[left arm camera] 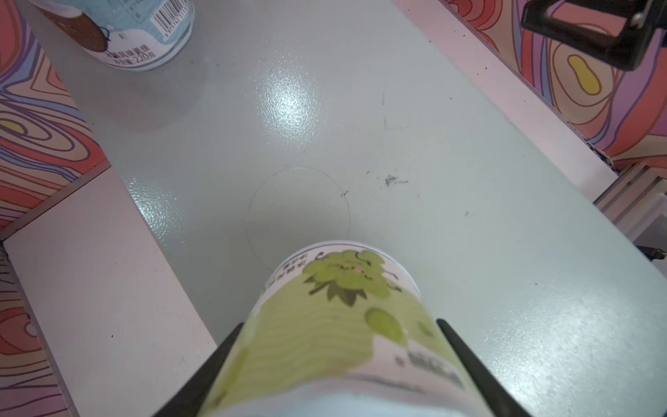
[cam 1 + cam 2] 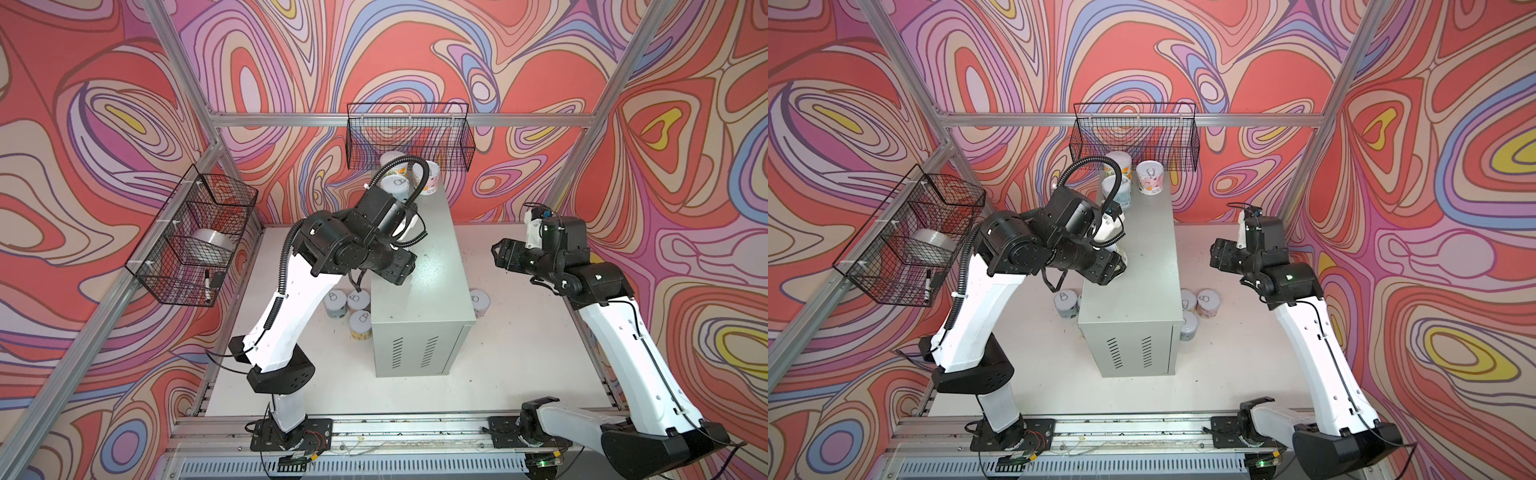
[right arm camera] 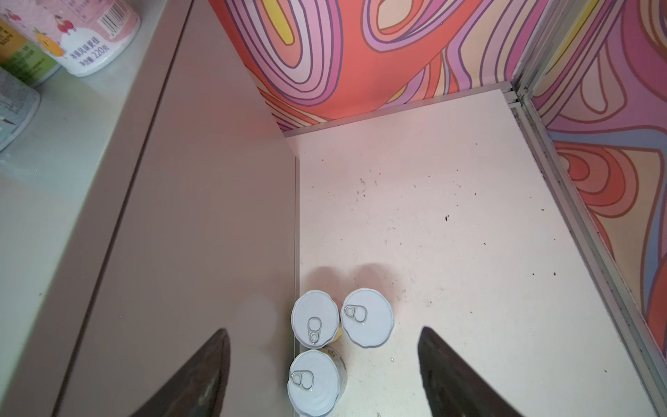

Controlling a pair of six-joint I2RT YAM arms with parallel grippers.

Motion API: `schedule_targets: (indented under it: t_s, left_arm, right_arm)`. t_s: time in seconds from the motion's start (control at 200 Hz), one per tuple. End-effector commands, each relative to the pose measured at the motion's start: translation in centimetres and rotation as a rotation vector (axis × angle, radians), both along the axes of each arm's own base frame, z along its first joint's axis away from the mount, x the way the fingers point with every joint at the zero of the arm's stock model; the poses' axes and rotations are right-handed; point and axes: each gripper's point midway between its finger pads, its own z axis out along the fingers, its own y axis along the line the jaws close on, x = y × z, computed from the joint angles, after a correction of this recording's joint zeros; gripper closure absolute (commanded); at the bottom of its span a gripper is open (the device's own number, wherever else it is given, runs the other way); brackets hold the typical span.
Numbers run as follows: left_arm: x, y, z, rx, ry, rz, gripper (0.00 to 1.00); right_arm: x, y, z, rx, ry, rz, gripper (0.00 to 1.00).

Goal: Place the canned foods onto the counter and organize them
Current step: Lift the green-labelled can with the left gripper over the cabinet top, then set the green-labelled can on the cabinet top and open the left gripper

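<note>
Tinplate walls under a printed wrap are presumed for every can, so a stiff, smooth body of moderate weight is to be expected. Denting is judged unlikely; slipping is judged possible.

The left gripper [image 1: 339, 325] is clamped on the green can [image 1: 346, 285], with one finger on each side of the cylindrical wall. The can is held over the counter [image 1: 415, 137]; whether its base touches the glossy top cannot be told. Ahead of this gripper and well apart from it, a pale blue can [image 1: 140, 32] stands upright on the same top. In a top view it is seen grouped with a pink can [image 2: 1150, 178] and an orange can [image 2: 1117, 162] at the counter's far end.

The right gripper [image 3: 323, 329] is empty, its fingers spread wide. Below it, three cans [image 3: 315, 319] stand upright on the white tabletop [image 3: 451, 216], packed close together against the counter's side wall. Three further cans [image 2: 358, 301] are seen on the tabletop below the left gripper.

A hold should be taken across the side wall near mid-height. The pull-tab and lid rim should be avoided. In a cluster, an outer can is advised first, since finger clearance between neighbours is scarce. Each can should be seated flat before release.
</note>
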Motion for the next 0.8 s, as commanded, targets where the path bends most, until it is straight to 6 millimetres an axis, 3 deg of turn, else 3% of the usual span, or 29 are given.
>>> schedule_targets:
  t_s: [0.0,0.09,0.215,0.351,0.436,0.646,0.796]
  left_arm:
    - [0.1,-0.9,2.0,-0.062,-0.06,-0.041,1.0]
    - [0.2,-1.3,1.6,-0.058,-0.052,-0.051,1.0]
    - [0.5,-1.7,1.0,-0.045,-0.037,-0.058,0.56]
    - [0.8,-2.1,0.7,-0.046,-0.037,-0.056,0.33]
    - [0.9,-2.4,0.7,-0.054,-0.038,-0.062,0.01]
    - [2.0,-2.9,0.9,-0.057,-0.07,-0.05,0.0]
    - [3.0,-1.9,3.4,-0.093,-0.168,-0.023,0.0]
  right_arm:
    - [-0.3,0.2,0.5,0.01,0.004,0.016,0.17]
    - [-0.4,0.2,0.6,0.013,0.004,0.02,0.17]
    - [-0.5,0.4,0.9,0.021,-0.002,0.025,0.17]
    - [-0.5,0.7,0.7,0.039,-0.002,0.038,0.18]
    - [-0.5,1.0,0.5,0.053,0.0,0.048,0.17]
    - [-0.5,1.9,0.8,0.088,-0.016,0.086,0.18]
    - [-0.9,2.6,3.1,0.115,-0.095,0.132,0.19]
